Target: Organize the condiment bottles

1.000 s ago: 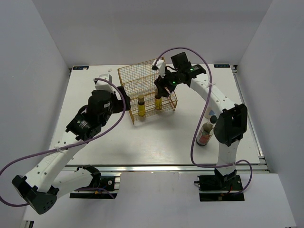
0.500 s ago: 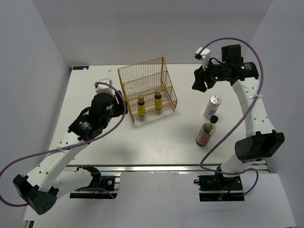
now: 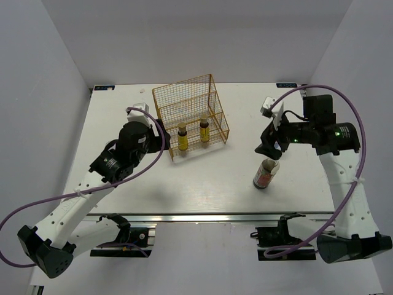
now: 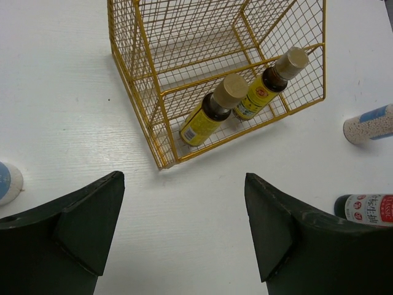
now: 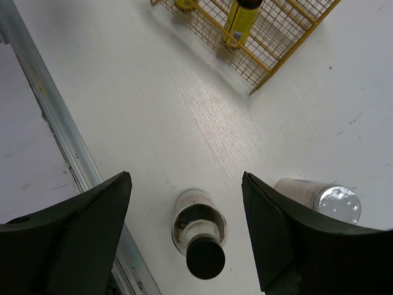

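right gripper jaws apart above dark bottle; white bottle close by. off-centre descent could topple one into the other. left gripper jaws apart, empty, facing rack.

Gold wire rack on white desk, w/ edge rail & plain walls.
Rack stands upright, thin grid mesh all round, two steps: taller tier at back, lower one in front. Desk under it is white w/ faint grain & a few dark specks. Metal rail runs along desk's near edge, well in front of rack. White walls behind & to both sides of rack.
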Robot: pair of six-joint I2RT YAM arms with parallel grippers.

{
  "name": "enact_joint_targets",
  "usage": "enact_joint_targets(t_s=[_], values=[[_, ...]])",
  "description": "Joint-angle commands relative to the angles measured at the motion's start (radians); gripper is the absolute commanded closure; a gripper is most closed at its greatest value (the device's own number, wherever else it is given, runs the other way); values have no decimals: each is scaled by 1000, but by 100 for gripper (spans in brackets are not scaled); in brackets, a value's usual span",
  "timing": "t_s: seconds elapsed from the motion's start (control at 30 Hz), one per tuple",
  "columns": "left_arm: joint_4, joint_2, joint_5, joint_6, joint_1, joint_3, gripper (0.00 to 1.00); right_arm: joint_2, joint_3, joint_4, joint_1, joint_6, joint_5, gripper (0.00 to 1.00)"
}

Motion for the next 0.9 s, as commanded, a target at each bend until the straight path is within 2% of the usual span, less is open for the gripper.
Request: enact_joint_targets(t_s=[0.0, 0.13, 0.23, 0.5, 0.87], values=[[19, -45, 36, 17, -1, -13, 11, -21, -16, -23, -4, -26, 53, 22], [28, -73, 57, 10, -1, -50, 11, -48, -60, 12, -4, 66, 203, 22], [36, -77, 70, 6, -1, -61, 11, -58, -111, 59, -2, 117, 252, 21], [24, -90, 82, 23, -1, -45, 11, -35, -144, 89, -4, 209, 338, 20], [19, -107, 91, 6, -1, -64, 11, -68, -198, 30, -4, 183, 363, 26]])
